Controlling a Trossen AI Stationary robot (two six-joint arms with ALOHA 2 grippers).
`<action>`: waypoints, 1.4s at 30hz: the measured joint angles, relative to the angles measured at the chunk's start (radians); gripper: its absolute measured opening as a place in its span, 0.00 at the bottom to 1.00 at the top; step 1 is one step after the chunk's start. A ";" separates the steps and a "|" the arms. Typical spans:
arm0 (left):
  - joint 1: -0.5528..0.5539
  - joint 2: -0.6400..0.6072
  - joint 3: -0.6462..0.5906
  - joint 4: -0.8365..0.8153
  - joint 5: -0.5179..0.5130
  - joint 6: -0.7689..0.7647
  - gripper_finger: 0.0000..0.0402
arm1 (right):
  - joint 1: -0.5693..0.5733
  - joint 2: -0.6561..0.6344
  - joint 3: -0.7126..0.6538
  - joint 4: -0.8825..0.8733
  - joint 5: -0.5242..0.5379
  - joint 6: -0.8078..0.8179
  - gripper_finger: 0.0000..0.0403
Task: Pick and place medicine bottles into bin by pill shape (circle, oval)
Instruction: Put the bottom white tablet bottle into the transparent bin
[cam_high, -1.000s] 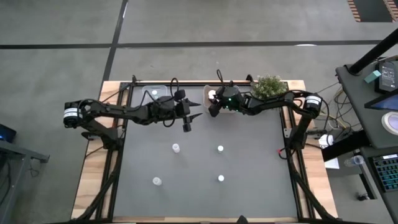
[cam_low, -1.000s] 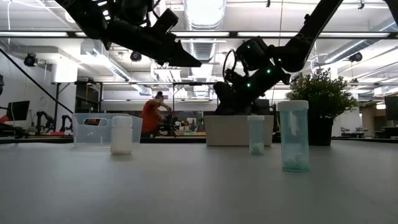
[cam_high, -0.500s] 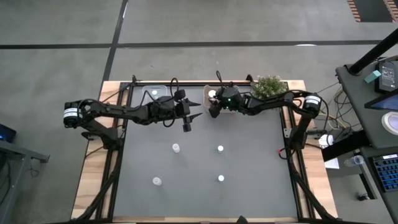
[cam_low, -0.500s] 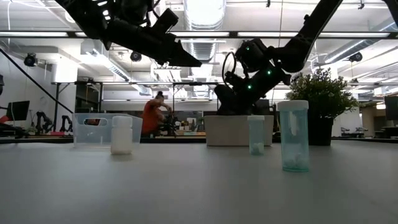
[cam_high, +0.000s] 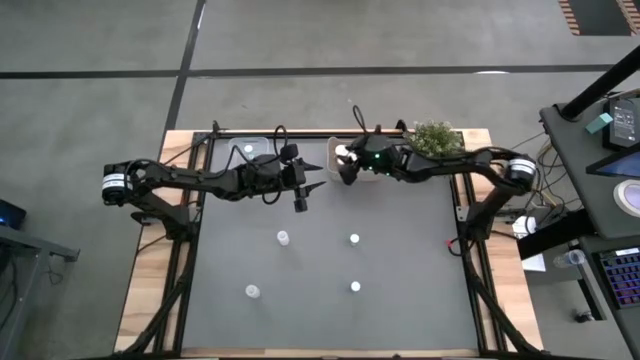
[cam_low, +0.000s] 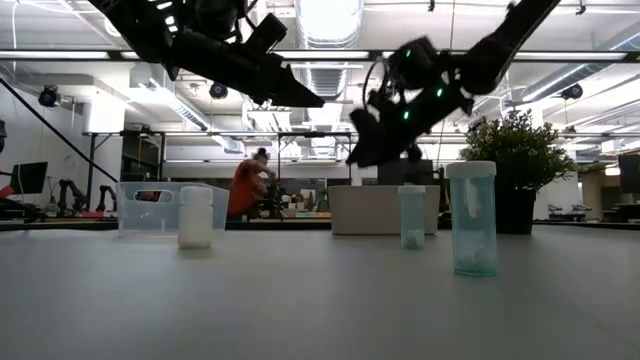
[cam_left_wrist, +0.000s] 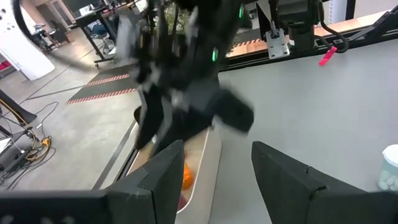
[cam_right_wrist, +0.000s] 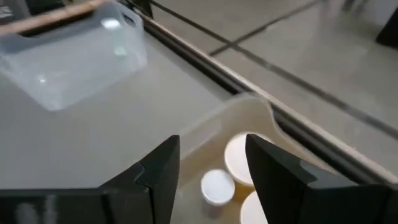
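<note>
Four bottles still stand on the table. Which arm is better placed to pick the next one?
Probably left: the left gripper is open and empty, nearest the bottle. The right gripper, also open, hangs over the beige bin.

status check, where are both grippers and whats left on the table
Right gripper open, empty, above the beige bin. Left gripper open, waiting mid-table. Four medicine bottles loose on the mat. Nothing in the way.

Bright overhead light, motion blur
</note>
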 joint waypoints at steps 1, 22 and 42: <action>0.000 0.000 0.000 0.000 0.000 0.000 0.43 | 0.006 -0.030 0.000 -0.024 0.000 -0.009 0.43; -0.170 -0.066 0.189 -0.869 0.037 -0.132 0.43 | 0.188 -0.384 -0.111 -0.086 -0.012 -0.240 0.41; -0.460 -0.064 0.359 -1.395 0.263 -0.823 0.43 | 0.217 -0.389 -0.118 -0.083 -0.061 -0.286 0.41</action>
